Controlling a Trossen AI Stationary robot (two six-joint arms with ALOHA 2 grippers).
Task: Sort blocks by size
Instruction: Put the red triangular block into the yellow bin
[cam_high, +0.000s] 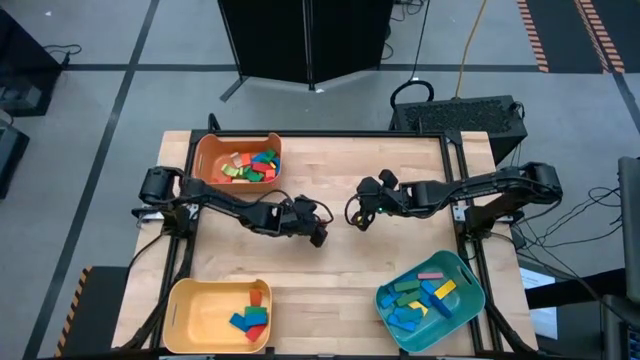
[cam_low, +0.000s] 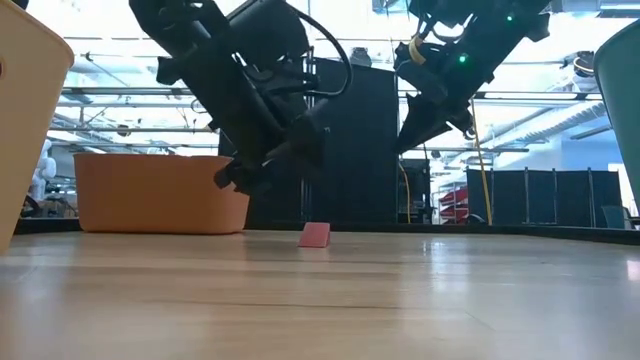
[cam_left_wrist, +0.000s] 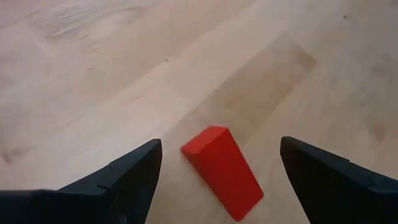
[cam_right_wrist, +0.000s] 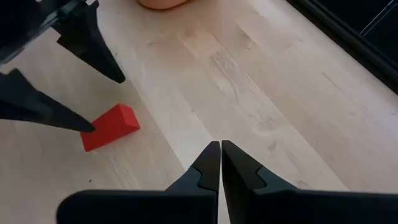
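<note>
The left gripper (cam_left_wrist: 217, 180) hangs just above the middle of the wooden table (cam_high: 330, 290) with its two dark fingers spread wide, one on each side of a red block (cam_left_wrist: 222, 171) that lies flat on the wood between them without touching either finger. The low view shows the same block (cam_low: 314, 235) sitting on the table, the gripper above it. The right gripper (cam_right_wrist: 220, 165) waits nearby, raised over the table and facing the left one, its fingers pressed together and holding nothing. Three bins stand toward the table's corners, each already holding blocks: an orange bin (cam_high: 205, 160) at the far left with mixed green, red, blue and yellow pieces, a yellow bin (cam_high: 190, 310) at the near left with blue and red pieces, and a teal bin (cam_high: 462, 268) at the near right with blue, green, yellow and pink pieces.
</note>
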